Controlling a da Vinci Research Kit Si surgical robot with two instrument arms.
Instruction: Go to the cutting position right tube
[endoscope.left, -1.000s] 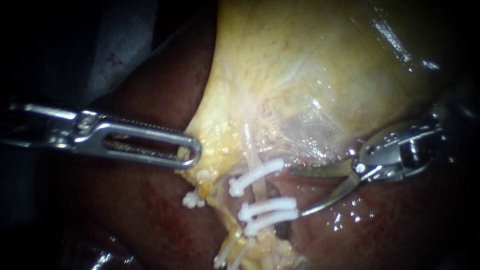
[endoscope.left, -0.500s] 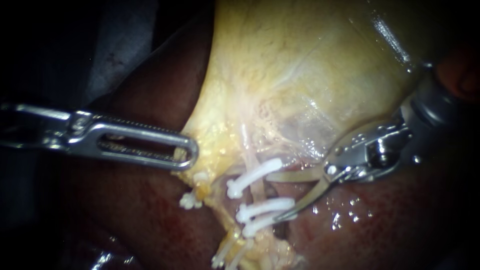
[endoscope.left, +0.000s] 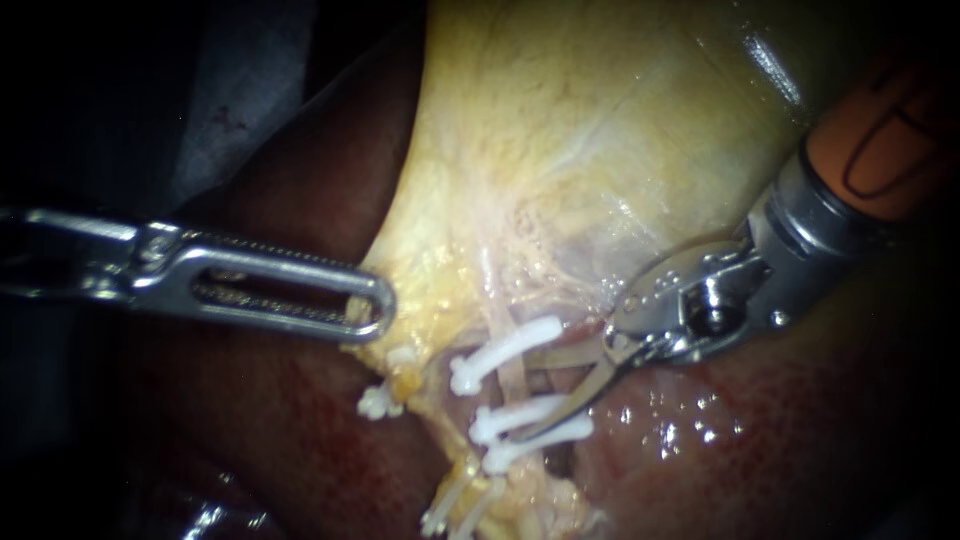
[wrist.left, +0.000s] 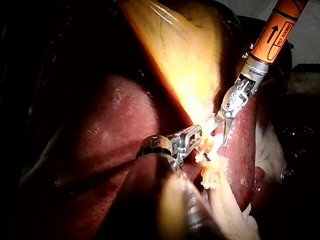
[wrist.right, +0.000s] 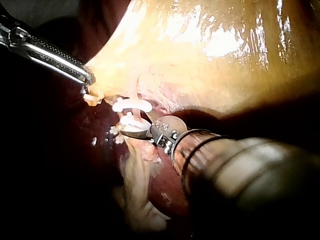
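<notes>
The right tube (endoscope.left: 516, 378) runs down from the yellow gallbladder (endoscope.left: 600, 150). It carries one white clip (endoscope.left: 505, 352) higher up and two white clips (endoscope.left: 530, 412) lower down. My right instrument (endoscope.left: 530, 396) comes in from the upper right with its curved blades open. One blade lies by the upper clip and the other reaches down onto the lower clips, with the tube in the gap. My left instrument (endoscope.left: 375, 308) is shut on the gallbladder's lower edge. In the right wrist view the blades (wrist.right: 131, 129) sit at the clips (wrist.right: 131, 106).
Dark red liver (endoscope.left: 300, 430) lies under and around the tubes. A short clipped stump (endoscope.left: 382, 400) hangs left of the right tube, below the left instrument's tip. More clips (endoscope.left: 450, 510) sit lower on the pale stalk. The right instrument's orange shaft (endoscope.left: 880, 140) crosses over the gallbladder.
My right instrument has slid left and slightly down toward the tube. Its open blades, which stood right of the clips, now reach in between them. The left instrument holds still.
</notes>
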